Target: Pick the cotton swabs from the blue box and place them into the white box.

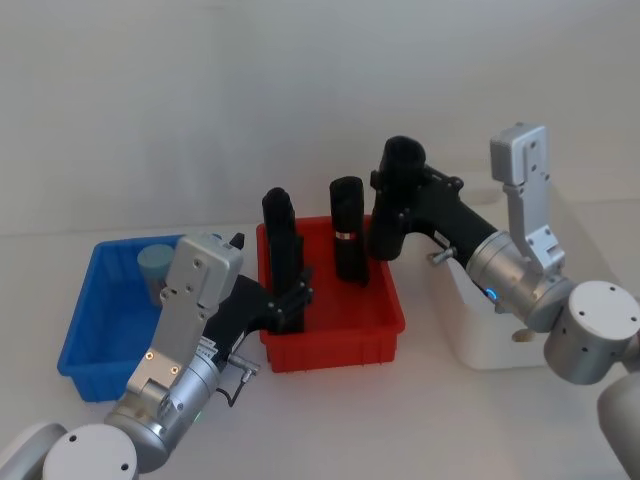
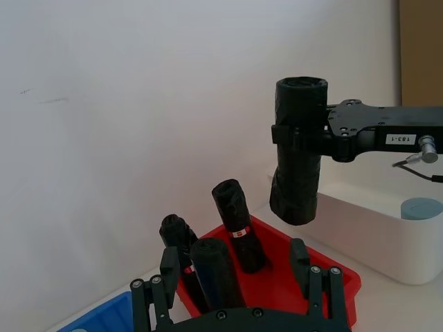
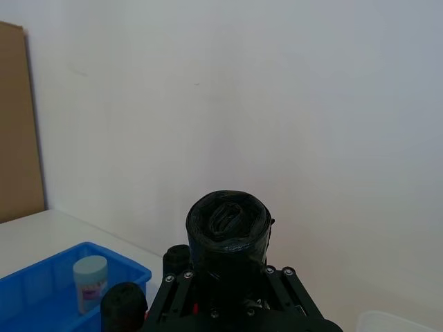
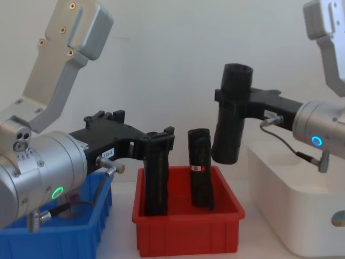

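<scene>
Holding a tall black cylinder (image 1: 396,200) in the air, the right gripper (image 1: 400,190) has its fingers clamped on this cylinder, at about 1 o'clock from the red bin (image 1: 335,335) and above its far right corner. The cylinder hangs a little tilted, between the red bin and the white box (image 1: 480,340). In the left wrist view one pale blue lid (image 2: 421,208) shows inside the white box.

The left gripper (image 1: 290,300) is over the left part of the red bin, its fingers open around a standing black cylinder (image 1: 282,250). Another black cylinder (image 1: 349,228) stands free in the red bin, toward 12 o'clock.

One jar of cotton swabs (image 1: 155,268) stands upright in the blue box (image 1: 95,330), near its far side. The blue box lies at 9 o'clock from the red bin on the white surface (image 1: 330,420).
</scene>
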Controlling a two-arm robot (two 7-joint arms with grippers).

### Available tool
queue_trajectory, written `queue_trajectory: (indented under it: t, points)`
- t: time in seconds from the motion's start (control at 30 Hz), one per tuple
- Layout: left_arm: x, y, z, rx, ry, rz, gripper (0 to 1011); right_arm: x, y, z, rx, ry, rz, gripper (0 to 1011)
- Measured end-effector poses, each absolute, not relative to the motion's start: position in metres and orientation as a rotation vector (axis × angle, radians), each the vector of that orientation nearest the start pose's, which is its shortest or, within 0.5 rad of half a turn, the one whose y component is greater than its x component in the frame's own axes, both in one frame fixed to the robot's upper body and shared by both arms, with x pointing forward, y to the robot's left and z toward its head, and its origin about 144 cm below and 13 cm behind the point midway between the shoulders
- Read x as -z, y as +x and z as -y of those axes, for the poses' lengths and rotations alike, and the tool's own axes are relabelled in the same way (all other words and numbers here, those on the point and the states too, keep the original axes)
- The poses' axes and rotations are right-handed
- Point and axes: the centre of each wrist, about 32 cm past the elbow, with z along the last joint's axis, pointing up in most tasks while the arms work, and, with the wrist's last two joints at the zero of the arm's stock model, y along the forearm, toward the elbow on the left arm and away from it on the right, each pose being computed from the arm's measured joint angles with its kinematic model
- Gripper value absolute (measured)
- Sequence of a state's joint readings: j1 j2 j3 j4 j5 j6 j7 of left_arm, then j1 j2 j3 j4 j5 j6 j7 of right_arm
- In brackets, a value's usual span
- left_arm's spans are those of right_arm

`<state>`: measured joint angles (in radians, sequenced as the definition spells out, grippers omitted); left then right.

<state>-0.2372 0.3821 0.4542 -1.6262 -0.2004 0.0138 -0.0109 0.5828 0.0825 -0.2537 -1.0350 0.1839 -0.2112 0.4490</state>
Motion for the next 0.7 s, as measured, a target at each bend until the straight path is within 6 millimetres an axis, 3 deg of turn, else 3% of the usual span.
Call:
queue_trajectory:
  t: [0.7]
  points:
    - [-1.204, 0.492, -0.198, -1.124, 0.061, 0.268, 1004, -1.227, 0.570, 0.230, 1.182, 0.095, 0.179, 378]
